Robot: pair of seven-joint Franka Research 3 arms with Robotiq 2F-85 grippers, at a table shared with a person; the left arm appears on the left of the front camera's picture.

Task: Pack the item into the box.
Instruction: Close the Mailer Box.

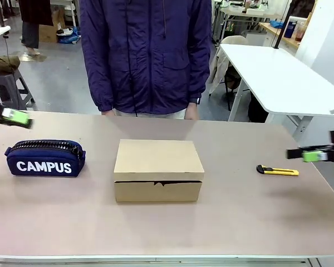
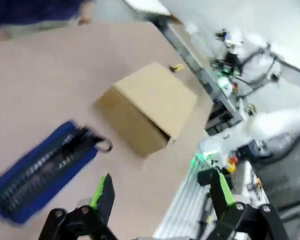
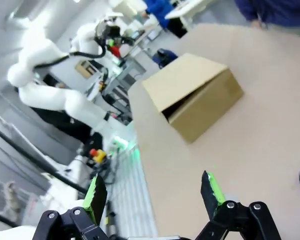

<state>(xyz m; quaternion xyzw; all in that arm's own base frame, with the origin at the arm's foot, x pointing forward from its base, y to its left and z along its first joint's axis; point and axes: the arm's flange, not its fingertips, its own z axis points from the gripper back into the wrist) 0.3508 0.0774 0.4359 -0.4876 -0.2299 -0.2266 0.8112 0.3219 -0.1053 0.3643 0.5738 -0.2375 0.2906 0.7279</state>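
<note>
Fingers (image 2: 104,192) above beige table (image 1: 239,217), workshop behind.

The front view was evenly and brightly lit from overhead, sharp except for the motion-blurred grippers. The box (image 1: 158,169) cast only a thin soft shadow at its near base, and a faint shadow lay under the pencil case (image 1: 44,158). No glare showed on the matte table (image 1: 239,217). Both wrist views were smeared by motion blur: in the left wrist view the pencil case at lower left was streaked, and the upper right washed out to white. The right wrist view was soft throughout, with bright, overexposed patches at upper left and curved, wide-angle bending toward the edges.
</note>
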